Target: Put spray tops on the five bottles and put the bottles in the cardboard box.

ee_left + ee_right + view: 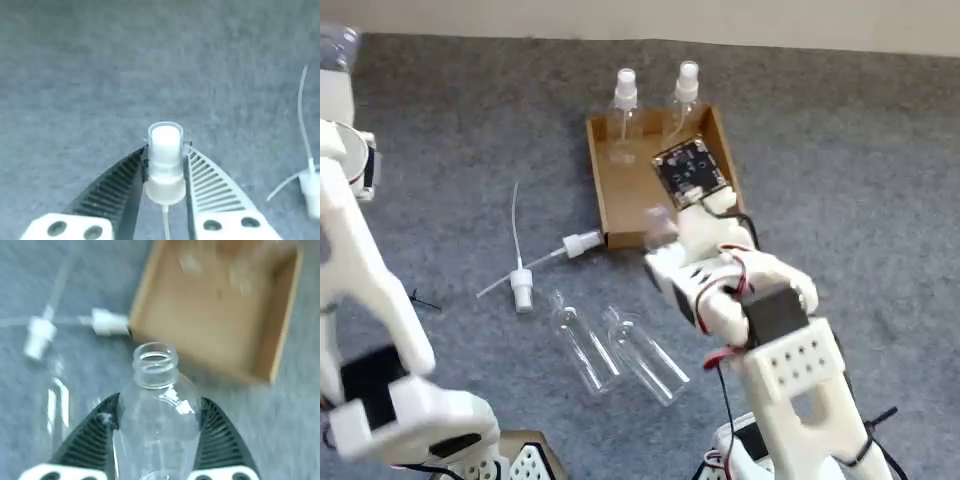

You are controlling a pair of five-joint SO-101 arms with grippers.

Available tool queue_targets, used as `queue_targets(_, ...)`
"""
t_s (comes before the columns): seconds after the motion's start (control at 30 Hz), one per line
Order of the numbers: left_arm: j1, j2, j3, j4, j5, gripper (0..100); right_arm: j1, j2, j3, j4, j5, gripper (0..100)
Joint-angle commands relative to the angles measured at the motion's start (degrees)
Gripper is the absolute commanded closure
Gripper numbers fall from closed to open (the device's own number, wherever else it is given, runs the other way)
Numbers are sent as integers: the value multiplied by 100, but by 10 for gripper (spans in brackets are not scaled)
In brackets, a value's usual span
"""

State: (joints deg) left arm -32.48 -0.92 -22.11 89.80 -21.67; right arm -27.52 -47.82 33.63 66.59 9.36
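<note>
**Both grippers loaded: spray top on the left, uncapped bottle on the right**

The left wrist view shows the left gripper (165, 150) pinching a spray top (165, 167) by its collar. The thin dip tube (164, 225) runs back between the fingers. A loose spray top (312, 185) with a long curved tube lies on the carpet (100, 60) off to one side.

In the right wrist view, the right gripper (160, 401) is clamped on the shoulders of a clear bottle (155, 425). The bottle's neck is open and its mouth points toward the cardboard box (215, 325).

The high view adds what the wrist cameras miss or blur. Two capped bottles (624, 115) stand upright at the far end of the box. The right arm (720, 280) leans over the box's near edge. Two bare bottles (582, 345) lie side by side on the carpet, nearer the arm bases and apart from the box. A second spray top (582, 243) rests just beside the box's near left corner. The left arm (360, 270) stands at the left edge, well apart from the box.

The surface is grey, short-piled carpet. A pale band (720, 18) runs along its far edge.
</note>
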Motion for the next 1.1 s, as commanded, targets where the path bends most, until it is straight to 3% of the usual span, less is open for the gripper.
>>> queue_targets(0.0, 400, -1429, -189, 114, 695, 966, -576, -892, 268, -1473, -9, 994)
queue_targets(0.13, 1095, -2387, -189, 264, 1301, 966, -585, -1851, 1569, -2853, -44, 995)
queue_targets(0.3, 2527, -3424, -189, 202, 2207, 966, -602, -2932, 3380, -3925, -53, 995)
queue_targets(0.47, 4084, -3714, -180, -730, 3033, 966, -585, -3758, 4435, -4189, -422, 995)
queue_targets(0.63, 5209, -3679, 180, -1969, 3103, 982, -567, -4330, 4602, -4180, -651, 995)
queue_targets(0.87, 6062, -3723, 1903, -3719, 3103, 995, -558, -4734, 4831, -3987, -651, 995)
queue_targets(1.07, 6387, -3969, 2202, -3947, 3112, 995, -365, -4743, 4901, -3987, -651, 995)
